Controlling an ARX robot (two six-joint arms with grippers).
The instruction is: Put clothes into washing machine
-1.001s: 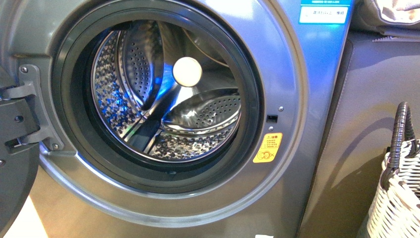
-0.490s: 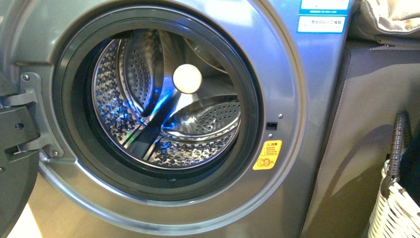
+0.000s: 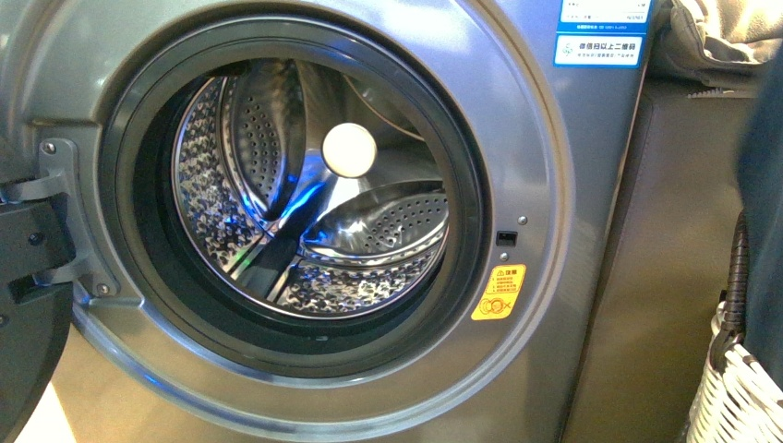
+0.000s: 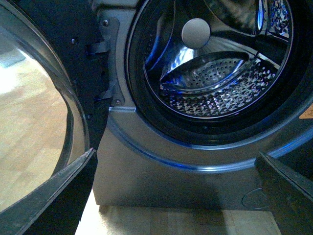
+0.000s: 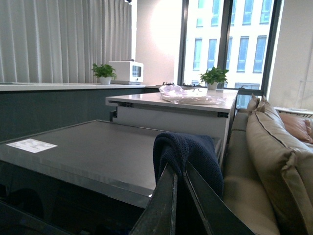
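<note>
Right gripper [image 5: 180,172]: we record its two fingers pressed together on a fold of the clothes [image 5: 188,149], a dark navy knit draped over the fingertips and held up above a flat grey top. Left gripper [image 4: 176,155]: fingers spread wide apart, low in front of the porthole.

1. Washing machine [image 3: 545,138]: metallic-grey front-loader, filling most of the front view.
2. Door [image 3: 28,305]: swung out on its hinge at the left; the left wrist view shows us its round glass.
3. Cabinet [image 3: 665,258]: plain grey-brown, just beside the machine on the right.
4. Gasket [image 3: 138,231]: dark rubber ring around the porthole.
5. Drum [image 3: 240,194]: perforated shiny steel with blue reflections and a pale round hub at the back.
6. Clothes, front view: we see only a blurred navy strip at the right edge, hanging over the basket, outside the machine and well apart from the porthole.
7. Basket [image 3: 739,397]: white woven, dark handle, lower right corner.
8. Beige fabric [image 3: 720,32]: lying on top of the cabinet.
9. Label [image 3: 600,48]: blue and white, upper right of the machine front.
10. Sticker [image 3: 499,292]: yellow, right of the gasket.
</note>
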